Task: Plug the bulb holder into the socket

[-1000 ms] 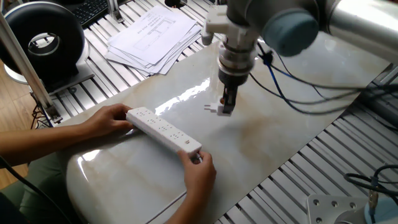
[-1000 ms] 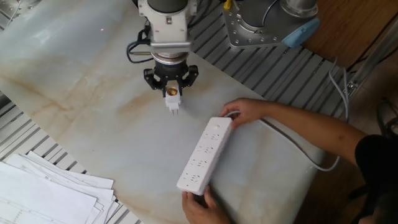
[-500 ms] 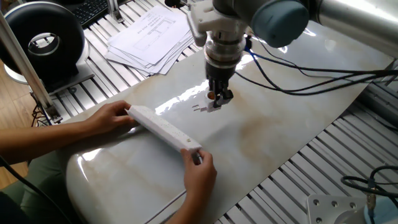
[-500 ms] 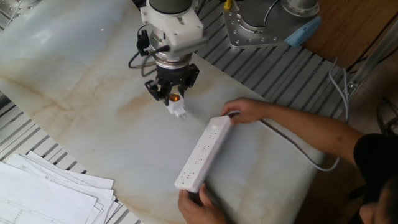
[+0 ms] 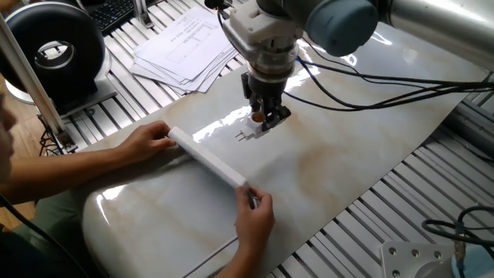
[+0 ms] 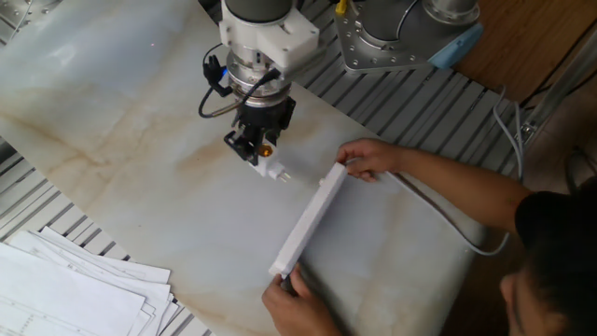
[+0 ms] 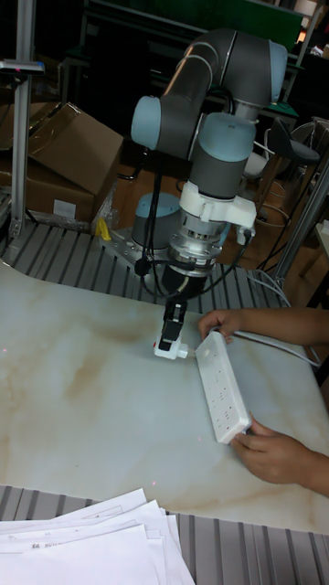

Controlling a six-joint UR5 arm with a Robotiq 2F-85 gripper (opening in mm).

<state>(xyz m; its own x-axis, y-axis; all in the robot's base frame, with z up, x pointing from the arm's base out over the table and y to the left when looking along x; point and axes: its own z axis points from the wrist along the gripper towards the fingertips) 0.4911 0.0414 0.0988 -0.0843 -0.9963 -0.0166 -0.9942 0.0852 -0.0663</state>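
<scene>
You see fingers (image 6: 262, 155) clamped on bulb holder (image 6: 273, 170), frame centre; socket (image 6: 308, 220) tipped on edge btwn two hands, lower right.

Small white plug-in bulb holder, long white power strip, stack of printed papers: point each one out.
Small white plug-in bulb holder (image 6: 273, 171): the other fixed view, white body below the gripper.
Long white power strip (image 7: 220, 388): tall fixed view, outlet face.
Stack of printed papers (image 5: 187, 44): one fixed view, top sheet.
</scene>
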